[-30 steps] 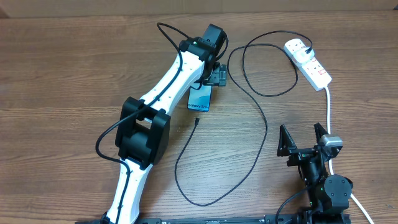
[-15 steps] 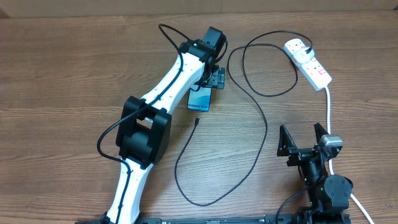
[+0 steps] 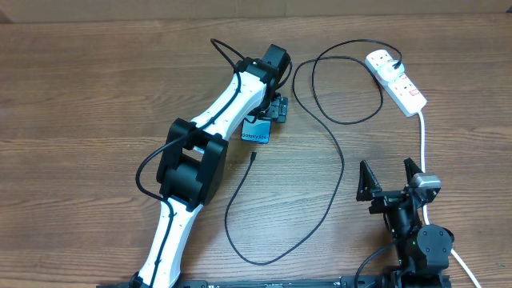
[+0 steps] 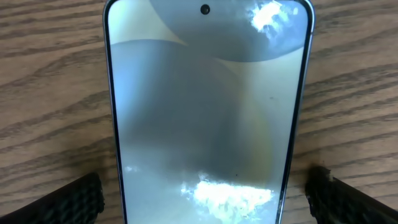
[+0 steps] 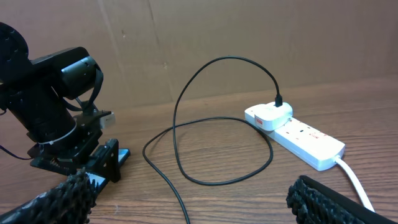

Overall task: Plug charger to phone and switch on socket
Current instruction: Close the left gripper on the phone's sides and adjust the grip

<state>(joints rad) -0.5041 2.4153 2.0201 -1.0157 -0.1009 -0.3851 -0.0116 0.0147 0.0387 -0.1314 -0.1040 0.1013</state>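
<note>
Overhead: left arm (image 3: 200, 136) reaches diag. across the table (image 3: 96, 96) to the phone (image 3: 256, 133), which lies flat near centre, screen up, "Galaxy" text at its near edge. Left gripper (image 3: 272, 110) sits over the phone's far end and hides it. The charger (image 3: 337, 164) is one long black cable: plug end at the socket (image 3: 398, 81) top right, a loop left of the strip, then down and round in a wide U to the connector tip (image 3: 252, 158), which lies on the wood just below the phone's near edge, not touching it. Socket lies at an angle, w/ a thick white cord (image 3: 422, 136) leaving its near end. Right gripper (image 3: 389, 178) rests bottom right, spread wide, nothing btwn the fingers, well apart from phone and tip. Left wrist: phone fills the frame, pale grey-blue screen w/ glare patches, camera hole (image 4: 204, 9) at the top. The black fingers (image 4: 74, 202) show at the bottom corners, one each side of the phone, w/ a strip of wood btwn each and the phone's edge, so released, not gripping. Right wrist: own fingers splayed at the bottom corners, empty. Beyond them the socket at right w/ the charger's plug standing in its left end, cable looping over the wood. Left arm at left, a blue sliver of phone under it. Red marks on the strip are prob. switches, but too small to tell on or off.
</note>
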